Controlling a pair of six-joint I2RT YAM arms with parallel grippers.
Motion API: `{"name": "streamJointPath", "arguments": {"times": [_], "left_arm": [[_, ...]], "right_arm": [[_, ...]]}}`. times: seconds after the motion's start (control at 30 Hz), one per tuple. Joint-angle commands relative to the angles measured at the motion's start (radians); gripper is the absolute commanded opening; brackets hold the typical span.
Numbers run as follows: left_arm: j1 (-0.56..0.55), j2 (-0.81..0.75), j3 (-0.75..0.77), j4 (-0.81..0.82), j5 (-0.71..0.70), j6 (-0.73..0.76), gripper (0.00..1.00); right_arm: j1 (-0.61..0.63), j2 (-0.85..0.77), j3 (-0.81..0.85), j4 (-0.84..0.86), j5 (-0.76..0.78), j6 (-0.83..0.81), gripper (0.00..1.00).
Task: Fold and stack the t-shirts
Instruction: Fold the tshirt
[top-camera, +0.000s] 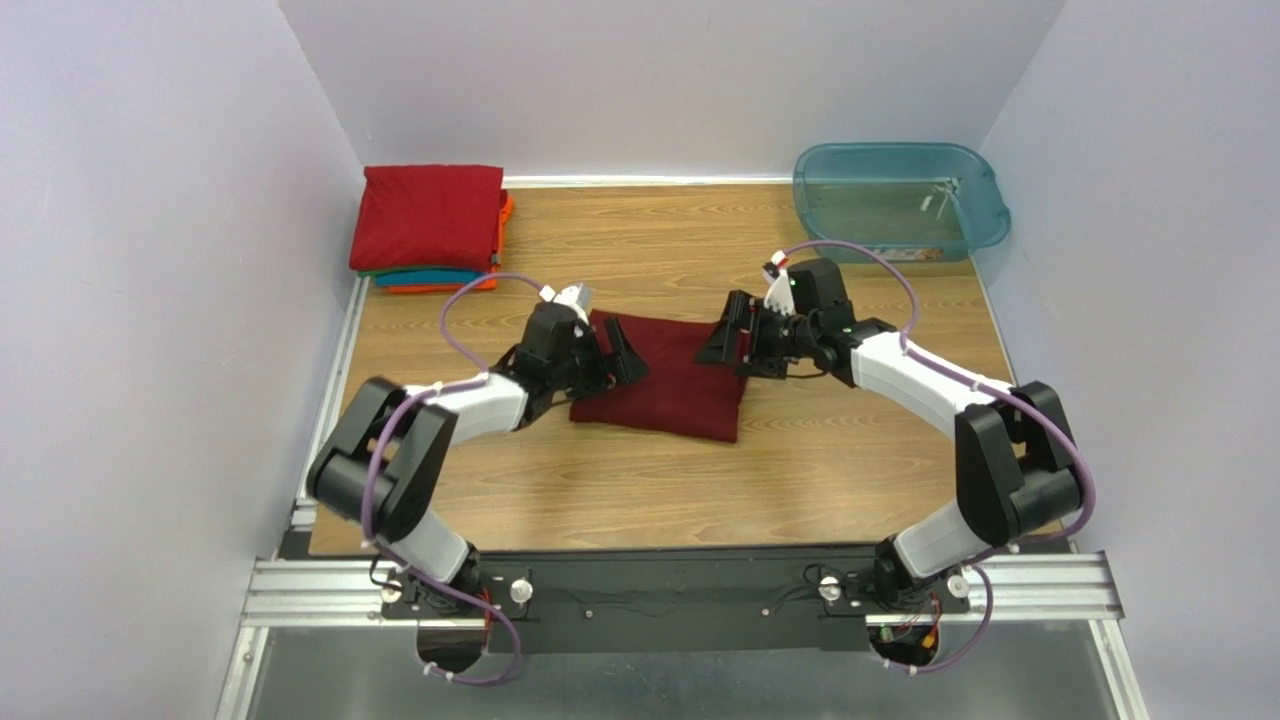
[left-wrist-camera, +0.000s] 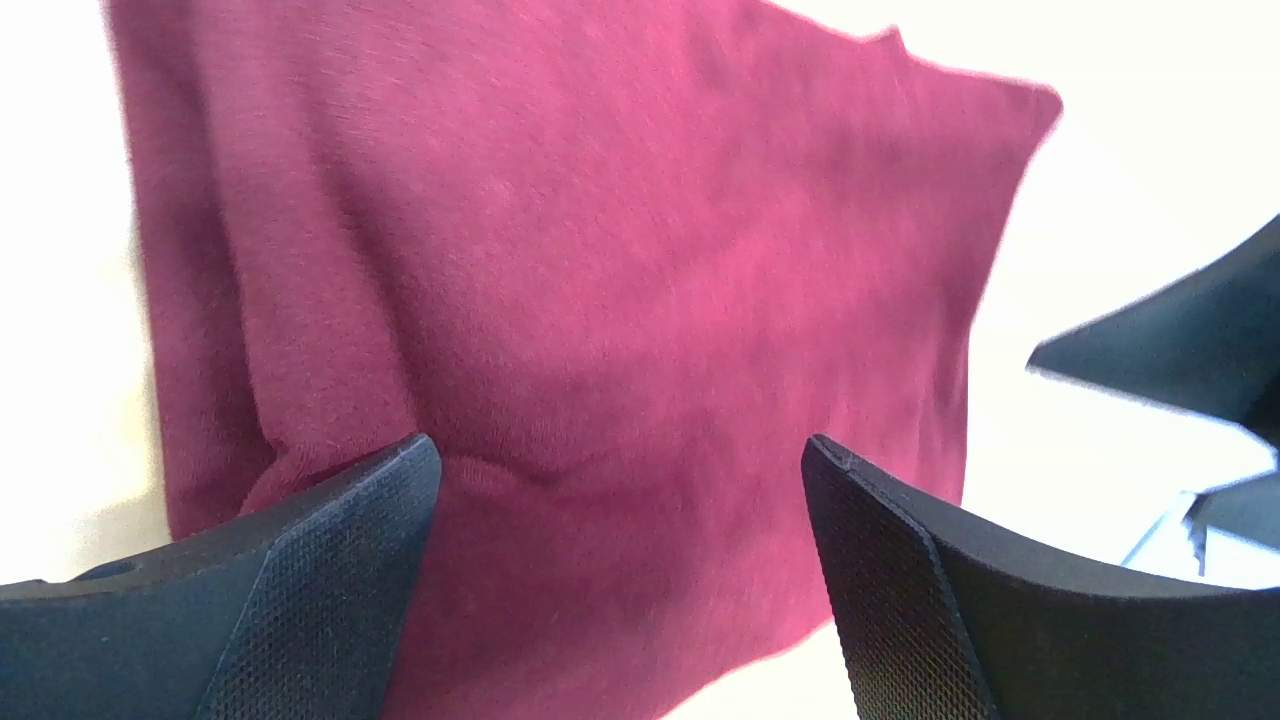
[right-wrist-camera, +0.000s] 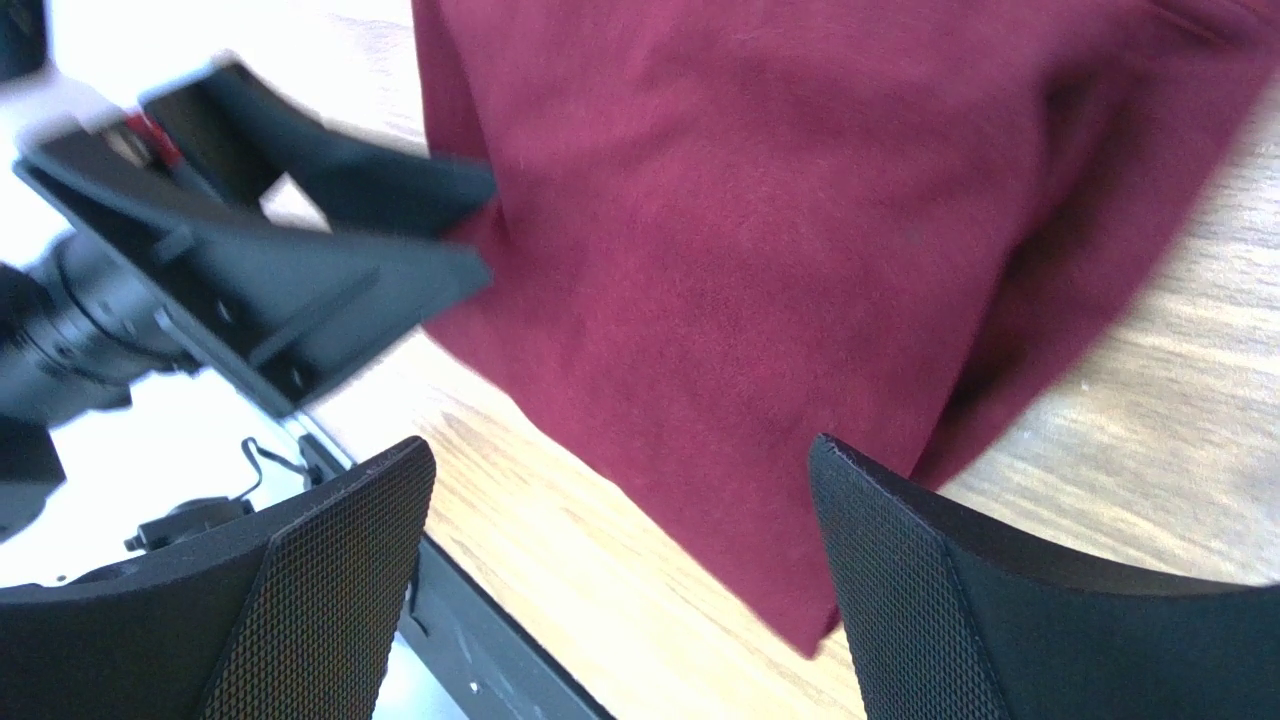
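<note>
The maroon t-shirt (top-camera: 661, 378) lay folded into a rough rectangle near the middle of the table (top-camera: 842, 465), its near edge slightly skewed. The left gripper (top-camera: 619, 357) hung over its left edge and the right gripper (top-camera: 721, 336) over its right edge, both with jaws spread wide and nothing between them. Judging by the tidy shape, the folding looked about finished, so the step in hand was probably picking the shirt up to stack it. To do that well, each gripper should drop onto its own edge and pinch through all the layers, not just the top one. The two should then rise level and together so the fold did not sag open in the middle. In the right wrist view one corner of the cloth looked loose and rumpled, so a grip close to that corner seemed wise. The stack of folded t-shirts (top-camera: 431, 218), red on top with orange and teal beneath, sat at the far left corner, well apart from the maroon one. The teal tub (top-camera: 899, 200) stood at the far right corner, off that route. The likelier nuisance was the left arm's purple cable (top-camera: 478, 290), looping near the stack.
</note>
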Motion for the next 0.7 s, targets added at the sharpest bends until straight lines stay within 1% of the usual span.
{"name": "streamJointPath", "arguments": {"times": [0.0, 0.03, 0.07, 0.1, 0.13, 0.17, 0.23, 0.27, 0.3, 0.33, 0.37, 0.47, 0.57, 0.67], "left_arm": [[-0.033, -0.132, -0.098, -0.093, -0.053, -0.069, 0.98], [-0.053, -0.213, -0.101, -0.128, -0.07, -0.072, 0.98], [-0.064, -0.257, -0.097, -0.153, -0.125, -0.076, 0.98], [-0.085, -0.34, -0.091, -0.217, -0.16, -0.077, 0.98], [-0.092, -0.379, -0.073, -0.251, -0.224, -0.066, 0.98], [-0.093, -0.413, -0.065, -0.321, -0.232, -0.063, 0.98], [-0.092, -0.505, -0.045, -0.397, -0.326, -0.066, 0.98], [-0.09, -0.557, -0.037, -0.452, -0.437, -0.075, 0.98], [-0.09, -0.558, -0.037, -0.472, -0.438, -0.084, 0.98], [-0.09, -0.6, -0.037, -0.487, -0.473, -0.092, 0.98], [-0.087, -0.62, -0.051, -0.497, -0.525, -0.098, 0.98], [-0.078, -0.668, -0.092, -0.485, -0.573, -0.09, 0.98], [-0.07, -0.668, -0.123, -0.445, -0.579, -0.11, 0.98], [-0.069, -0.616, -0.135, -0.393, -0.542, -0.115, 0.98]], "right_arm": [[-0.001, -0.081, -0.012, -0.011, -0.024, -0.037, 1.0], [-0.002, -0.103, -0.002, -0.023, -0.016, -0.048, 1.0], [-0.002, -0.127, 0.005, -0.052, -0.007, -0.059, 1.0], [-0.002, -0.184, 0.006, -0.065, 0.027, -0.082, 1.0], [-0.002, -0.214, 0.008, -0.094, 0.053, -0.103, 1.0], [-0.002, -0.285, 0.008, -0.109, 0.122, -0.111, 1.0], [-0.004, -0.354, 0.003, -0.137, 0.218, -0.12, 1.0], [-0.004, -0.429, -0.017, -0.158, 0.327, -0.117, 1.0], [-0.004, -0.43, -0.017, -0.159, 0.385, -0.114, 1.0], [-0.004, -0.502, -0.035, -0.162, 0.435, -0.105, 1.0], [-0.004, -0.537, -0.069, -0.165, 0.529, -0.088, 1.0], [-0.005, -0.641, -0.135, -0.165, 0.625, -0.086, 1.0], [-0.005, -0.701, -0.162, -0.166, 0.63, -0.105, 1.0], [-0.005, -0.724, -0.184, -0.172, 0.622, -0.126, 1.0]]}}
